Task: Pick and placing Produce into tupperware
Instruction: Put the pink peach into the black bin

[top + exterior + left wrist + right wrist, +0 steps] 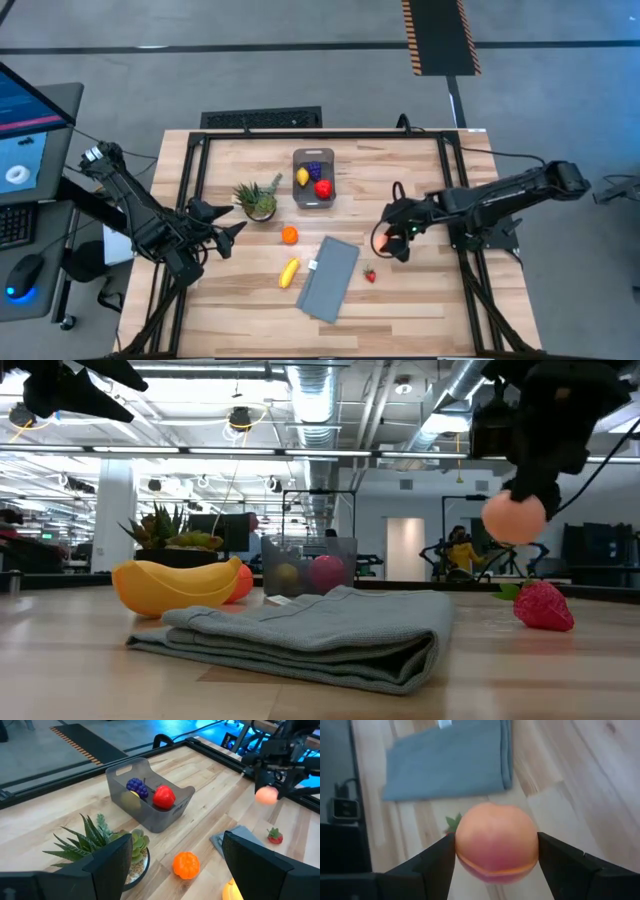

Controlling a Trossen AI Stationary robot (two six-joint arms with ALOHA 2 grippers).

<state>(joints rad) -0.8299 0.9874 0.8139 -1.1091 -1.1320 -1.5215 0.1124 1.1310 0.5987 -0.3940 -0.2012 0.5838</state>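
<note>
1. Pale wooden boards are forming the table (420, 190), which is sitting inside a black frame on a grey floor; in the low view an open hall with ceiling pipes is showing behind it.
2. At the far left, the left gripper (232, 222) is hovering near the table's left edge with its fingers spread apart and holding nothing.
3. Just beside it, a small potted succulent (258, 200) is standing upright.
4. Below the plant, an orange (289, 235) is lying on the wood, and a yellow banana (289, 272) is resting nearer the front edge.
5. Toward the back, the tupperware (314, 179) is holding purple grapes (316, 169), a lemon (302, 177) and a red fruit (323, 188).
6. A folded grey-blue cloth (330, 278) is lying flat, just right of the banana.
7. A tiny strawberry (370, 274) is sitting on the table right of the cloth.
8. Farther right, the right gripper (385, 240) is gripping a pink peach (496, 842) between its two fingers, with the jaws pressing on either side of it; the low view is showing the peach hanging clear above the table, over the strawberry.
</note>
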